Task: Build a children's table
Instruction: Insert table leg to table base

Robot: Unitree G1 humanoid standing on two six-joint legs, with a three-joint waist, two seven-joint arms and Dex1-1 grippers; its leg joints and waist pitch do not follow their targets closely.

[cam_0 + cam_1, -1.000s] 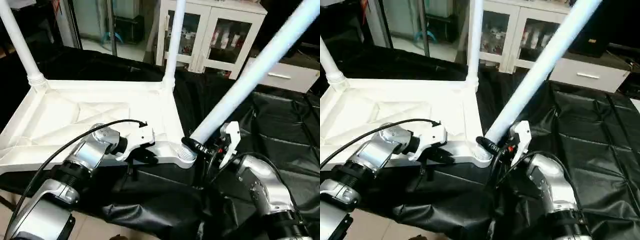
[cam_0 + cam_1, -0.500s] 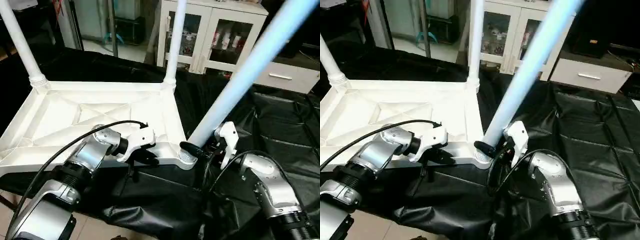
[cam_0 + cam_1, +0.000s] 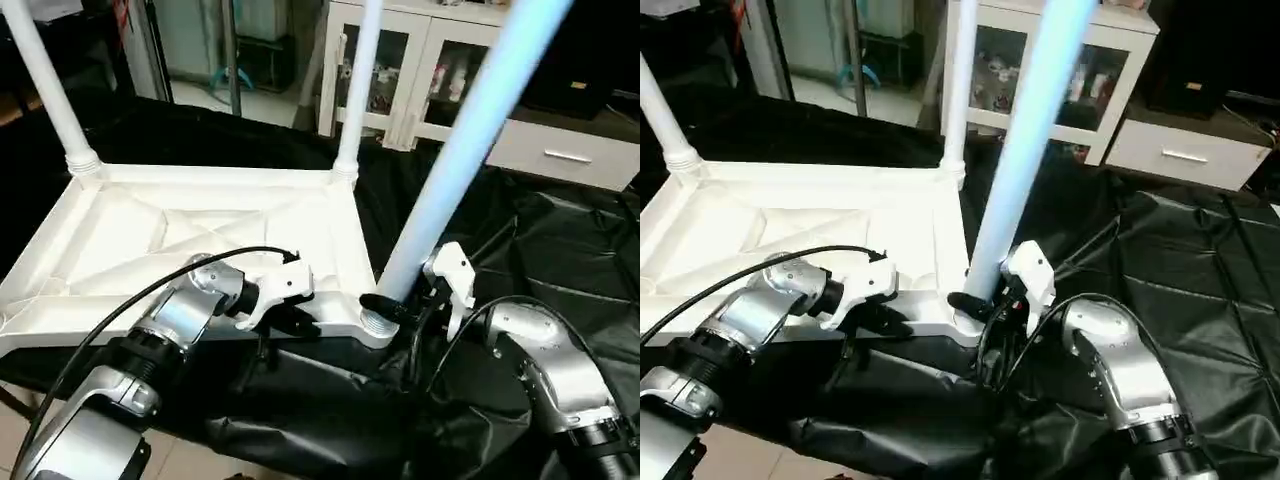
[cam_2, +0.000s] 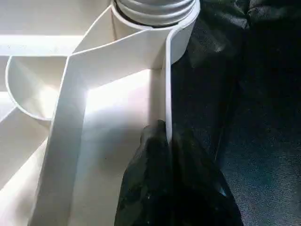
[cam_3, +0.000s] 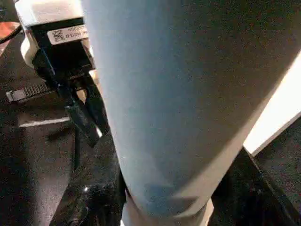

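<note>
The table top (image 3: pixel 200 240) lies inverted on the black-draped bench (image 3: pixel 560 250). The left pincer (image 3: pixel 290 318) is clamped on its near rim. The right pincer (image 3: pixel 400 305) grips the third leg (image 3: pixel 455 160) at the 5 o'clock socket (image 3: pixel 376 322). Recommendation: bring the leg fully upright before pressing down, with the rim clamped.
</note>
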